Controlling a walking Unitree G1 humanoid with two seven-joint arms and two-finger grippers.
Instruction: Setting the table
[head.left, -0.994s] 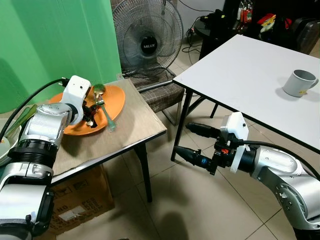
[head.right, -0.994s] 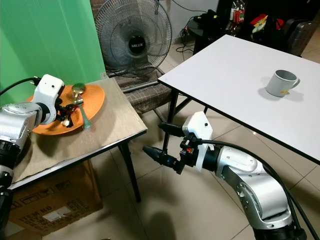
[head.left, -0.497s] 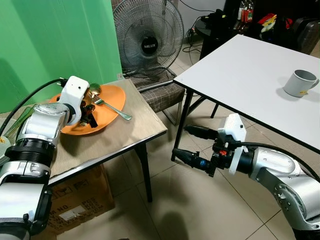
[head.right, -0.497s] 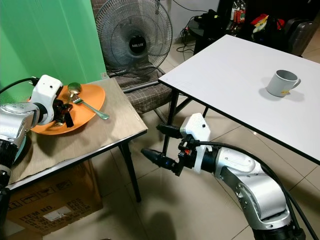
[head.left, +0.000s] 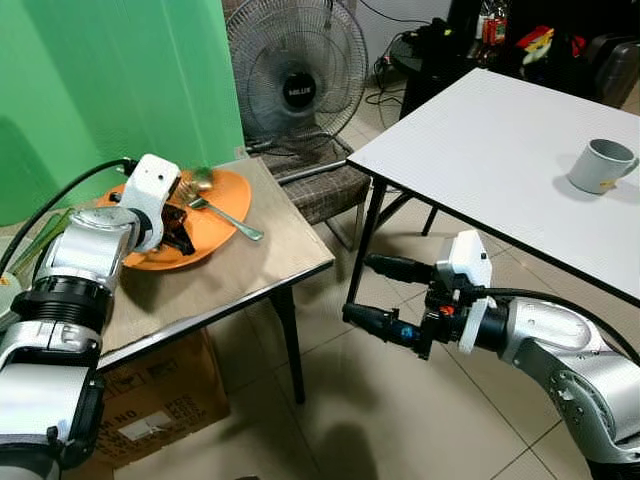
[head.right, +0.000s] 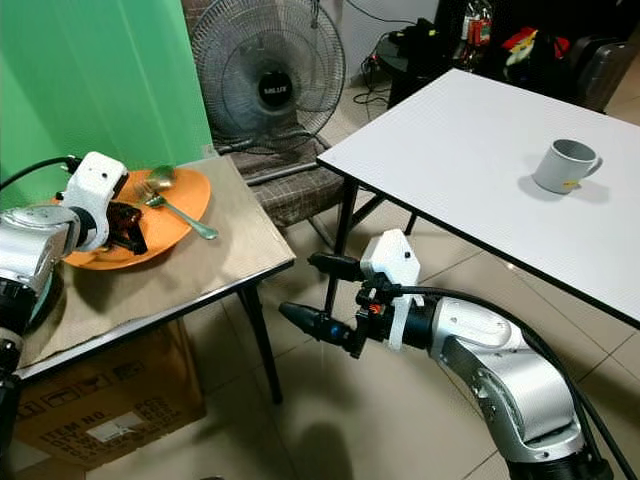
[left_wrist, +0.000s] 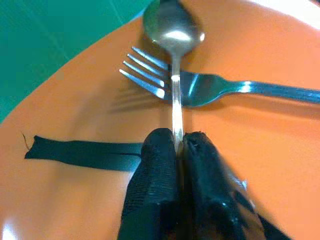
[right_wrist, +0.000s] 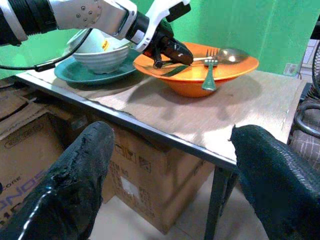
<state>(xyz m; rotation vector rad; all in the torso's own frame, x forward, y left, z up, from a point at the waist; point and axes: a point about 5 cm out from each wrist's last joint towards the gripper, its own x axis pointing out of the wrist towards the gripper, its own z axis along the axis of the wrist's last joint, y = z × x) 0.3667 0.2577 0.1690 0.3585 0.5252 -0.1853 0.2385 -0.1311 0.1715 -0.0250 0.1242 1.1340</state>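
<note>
Left gripper (left_wrist: 179, 145) fingers pinched on spoon (left_wrist: 174, 45) handle, spoon pointing straight out from fingertips across fork (left_wrist: 210, 87) in orange plate (head.left: 225, 200); right gripper (head.left: 372, 292) wide apart, idle above table height.

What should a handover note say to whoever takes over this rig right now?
Left gripper: jaws shut on the spoon handle, over the orange plate on the small wooden table.
Right gripper: jaws open, empty, above table height between the two tables.
Fork lies in the plate under the spoon, handle past the rim.
Grey mug stands on the white table.
Done: spoon gripped.
Left: carry spoon, fork and plate to the white table.
</note>
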